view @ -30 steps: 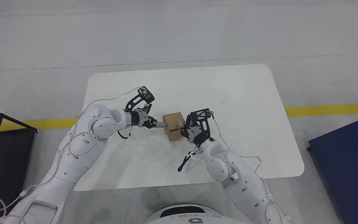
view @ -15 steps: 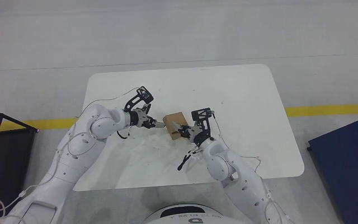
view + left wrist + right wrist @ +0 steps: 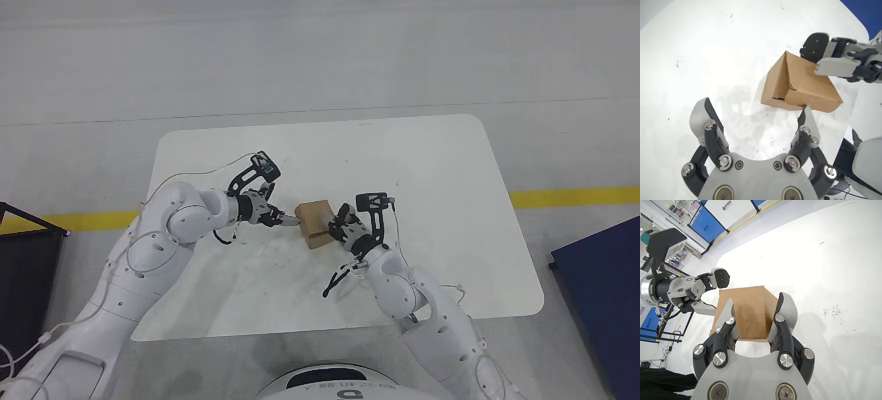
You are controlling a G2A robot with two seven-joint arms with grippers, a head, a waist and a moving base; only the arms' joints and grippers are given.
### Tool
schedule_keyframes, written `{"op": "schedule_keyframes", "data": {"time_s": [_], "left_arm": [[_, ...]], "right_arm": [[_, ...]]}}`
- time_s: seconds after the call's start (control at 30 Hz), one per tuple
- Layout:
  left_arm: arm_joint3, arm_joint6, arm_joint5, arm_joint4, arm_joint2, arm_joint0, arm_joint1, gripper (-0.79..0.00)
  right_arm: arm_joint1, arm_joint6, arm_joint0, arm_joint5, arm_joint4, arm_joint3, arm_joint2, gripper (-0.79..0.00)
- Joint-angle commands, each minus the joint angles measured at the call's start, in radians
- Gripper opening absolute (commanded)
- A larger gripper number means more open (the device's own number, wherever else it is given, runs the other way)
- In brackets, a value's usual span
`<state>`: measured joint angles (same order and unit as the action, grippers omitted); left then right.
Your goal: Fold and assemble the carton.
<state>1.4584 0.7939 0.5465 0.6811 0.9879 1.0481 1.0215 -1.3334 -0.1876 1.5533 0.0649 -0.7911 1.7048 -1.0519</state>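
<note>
A small brown carton (image 3: 316,216) lies on the white table (image 3: 430,170) near its middle, partly folded, with one end flap loose (image 3: 806,91). My right gripper (image 3: 755,297) straddles the carton (image 3: 751,313), one finger against its side and the other on its upper panel, closing on it. From the other side my left gripper (image 3: 756,105) stands open; one of its fingertips (image 3: 804,111) touches the flap's lower edge. In the top view the left gripper (image 3: 288,217) and the right gripper (image 3: 338,228) flank the carton.
Bare white tabletop lies all around the carton. A black frame (image 3: 25,260) stands off the table's left side and a blue mat (image 3: 605,280) lies off its right. A yellow line (image 3: 575,197) runs across the floor.
The carton has shifted slightly to the right with the right gripper. The left gripper followed it to the right and stays at its flap.
</note>
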Motion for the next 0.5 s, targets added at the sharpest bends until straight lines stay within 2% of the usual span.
{"op": "schedule_keyframes", "data": {"time_s": [0.0,0.47], "left_arm": [[-0.003,0.002,0.001,-0.002,-0.008,-0.006,0.002,0.000],[-0.025,0.000,-0.001,-0.002,-0.024,-0.024,0.008,0.000]], "right_arm": [[0.000,-0.003,0.001,-0.004,0.003,0.001,0.000,-0.394],[0.002,-0.027,0.001,0.012,-0.060,0.011,0.013,-0.422]]}}
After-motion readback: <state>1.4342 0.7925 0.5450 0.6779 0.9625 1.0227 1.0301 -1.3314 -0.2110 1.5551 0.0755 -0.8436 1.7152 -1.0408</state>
